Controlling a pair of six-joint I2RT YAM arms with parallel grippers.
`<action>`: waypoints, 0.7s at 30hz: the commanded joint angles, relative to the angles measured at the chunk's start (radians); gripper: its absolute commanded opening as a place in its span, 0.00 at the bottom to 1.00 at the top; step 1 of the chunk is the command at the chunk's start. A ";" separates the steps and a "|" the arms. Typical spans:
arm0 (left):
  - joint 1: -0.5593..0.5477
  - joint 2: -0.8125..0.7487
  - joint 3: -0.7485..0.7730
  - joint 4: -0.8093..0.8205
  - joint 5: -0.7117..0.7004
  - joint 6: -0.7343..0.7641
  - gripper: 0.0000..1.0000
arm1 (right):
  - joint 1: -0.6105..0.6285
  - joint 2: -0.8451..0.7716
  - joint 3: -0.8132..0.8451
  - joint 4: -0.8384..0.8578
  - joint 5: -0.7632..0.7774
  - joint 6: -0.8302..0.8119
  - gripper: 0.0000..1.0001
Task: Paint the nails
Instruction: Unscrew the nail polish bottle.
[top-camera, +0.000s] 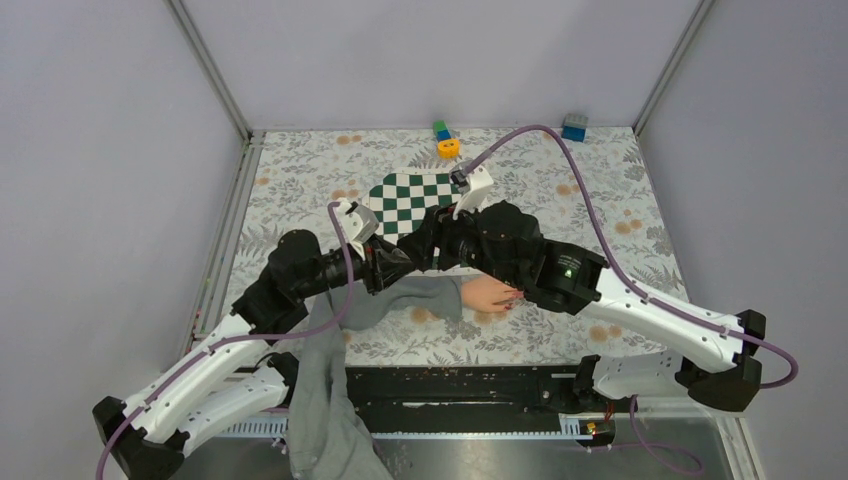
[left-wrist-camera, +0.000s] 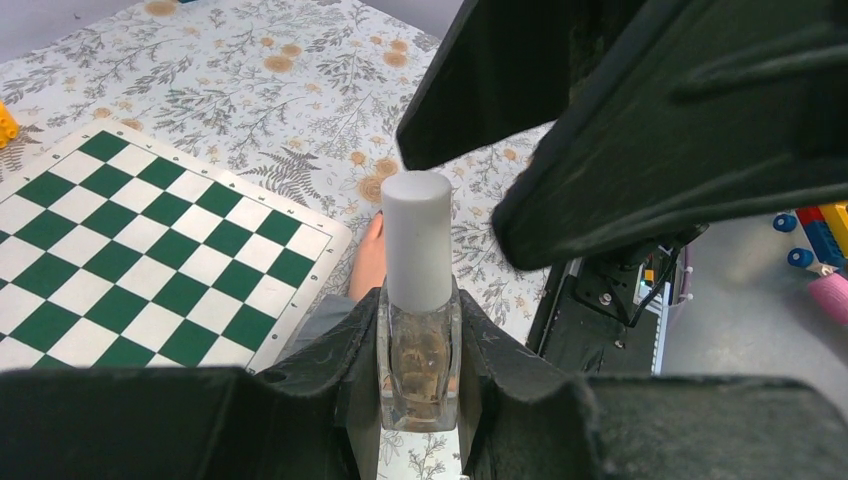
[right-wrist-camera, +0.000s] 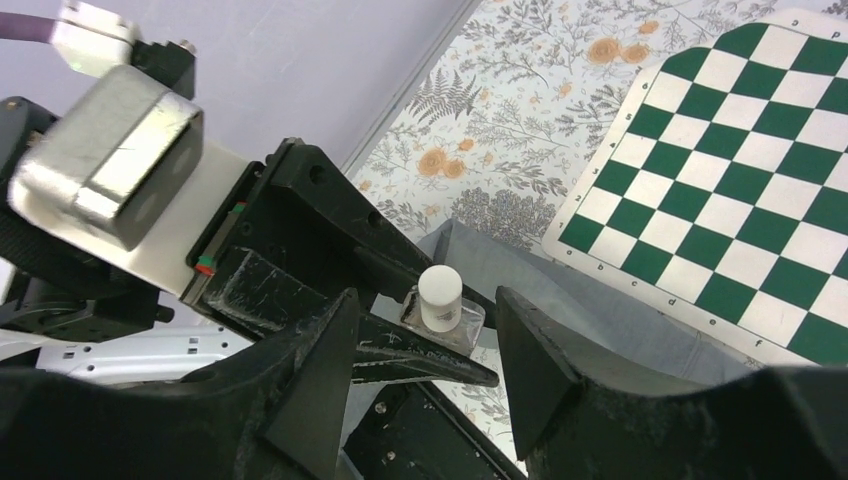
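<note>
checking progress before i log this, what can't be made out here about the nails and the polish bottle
- nails: top view, too small to count; the right arm covers part of the hand.
- bottle: top view, hidden under the arms.
- polish colour: both wrist views, unclear through the glass.
- right end effector: left wrist view, cut off by the top edge.

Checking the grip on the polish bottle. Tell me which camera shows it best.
The left wrist view: the bottle stands large at centre, white cap up, its clear glass body clamped in the left gripper. The right wrist view shows it small, from above, past the open right gripper. In the top view the arms hide it.
</note>
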 joint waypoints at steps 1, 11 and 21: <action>-0.007 0.004 0.059 0.024 -0.016 0.017 0.00 | 0.009 0.027 0.049 0.007 0.016 0.015 0.58; -0.011 0.003 0.061 0.022 -0.012 0.020 0.00 | 0.007 0.056 0.067 0.011 0.015 0.011 0.45; -0.011 -0.003 0.064 0.012 -0.026 0.030 0.00 | 0.007 0.068 0.062 0.011 -0.012 0.009 0.40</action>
